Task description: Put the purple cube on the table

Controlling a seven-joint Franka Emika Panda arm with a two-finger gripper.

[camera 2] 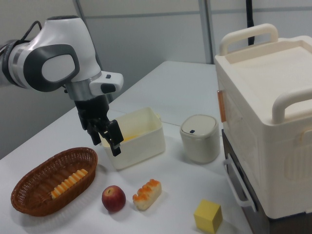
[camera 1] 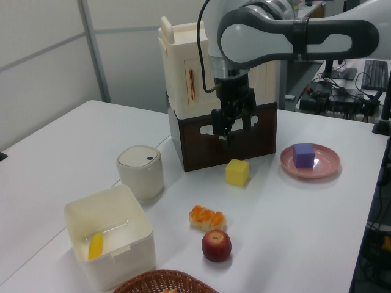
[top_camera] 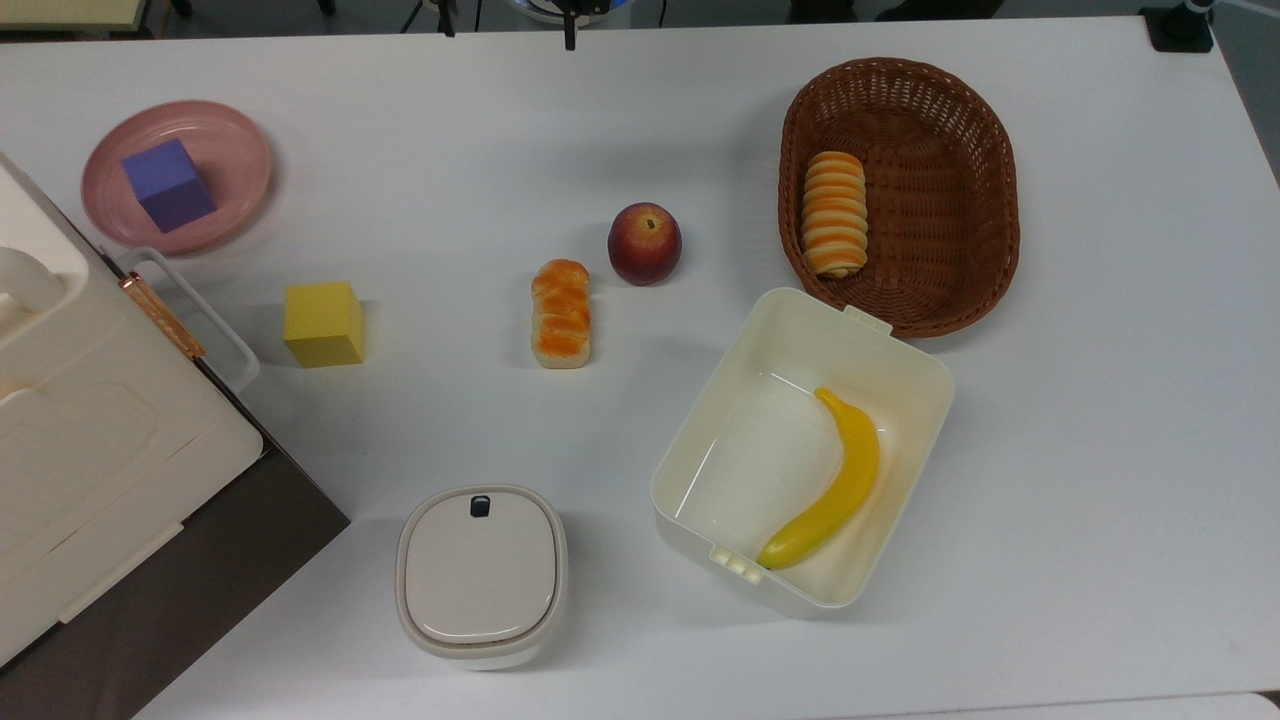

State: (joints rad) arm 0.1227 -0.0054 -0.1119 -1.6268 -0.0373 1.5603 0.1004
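On the round pink plate (top_camera: 235,130), near the top view's left edge, sits the small matte blue-purple foam cube (top_camera: 168,185), upright, nothing touching it. Plate rests on the large flat white table top (top_camera: 1100,450). Two-finger gripper (camera 1: 230,132) of the white-and-grey Panda arm (camera 1: 287,33) hangs in the air, pointing down, above the table near the plain yellow foam cube (camera 1: 237,172) in the left view; well apart from the purple cube. Jaws look fully open, holding nothing.

Also on the table: braided orange bread roll (top_camera: 561,312), red apple (top_camera: 645,243), brown oval wicker basket (top_camera: 960,290) with a striped bread roll (top_camera: 835,213) inside, open cream plastic box (top_camera: 720,400) holding a yellow banana (top_camera: 835,485), small lidded cream container (top_camera: 481,575), and a large cream handled case (camera 2: 273,122) on a dark brown base (top_camera: 190,590).
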